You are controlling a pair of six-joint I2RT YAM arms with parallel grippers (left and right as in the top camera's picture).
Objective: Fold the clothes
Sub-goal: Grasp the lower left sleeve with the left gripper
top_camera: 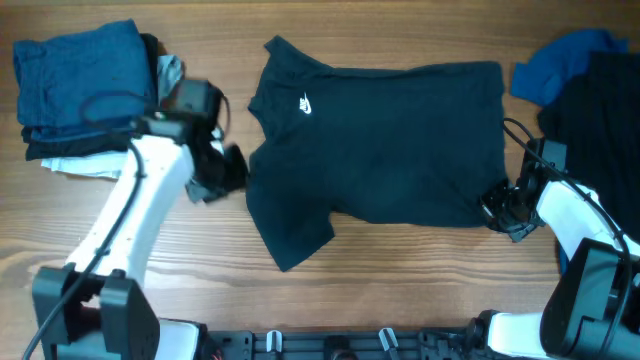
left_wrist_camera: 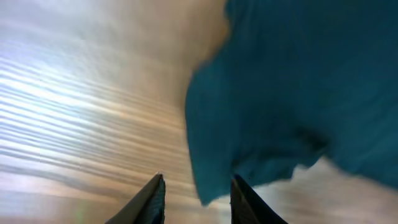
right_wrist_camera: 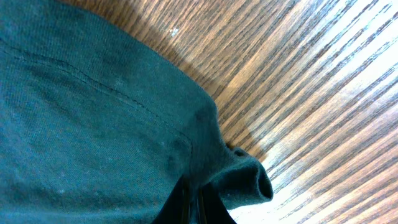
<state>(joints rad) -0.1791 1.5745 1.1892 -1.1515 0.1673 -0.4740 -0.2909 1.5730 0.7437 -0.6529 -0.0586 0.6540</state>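
Note:
A near-black navy short-sleeved shirt (top_camera: 380, 140) with a small white chest logo lies spread flat mid-table, collar to the left. My left gripper (top_camera: 236, 168) sits at its left edge by the sleeve. In the left wrist view the fingers (left_wrist_camera: 155, 199) stand apart, bare wood shows between them, and a corner of the shirt (left_wrist_camera: 298, 93) hangs just by the right finger. My right gripper (top_camera: 497, 207) is at the shirt's near right hem corner. Seen from the right wrist, that gripper (right_wrist_camera: 194, 202) is shut, pinching a bunched fold of the shirt (right_wrist_camera: 93, 124).
A stack of folded clothes (top_camera: 80, 70), blue on top with white beneath, sits at the far left. At the far right lie a blue garment (top_camera: 560, 65) and a dark one (top_camera: 600, 110). The wooden table (top_camera: 400, 270) shows in front of the shirt.

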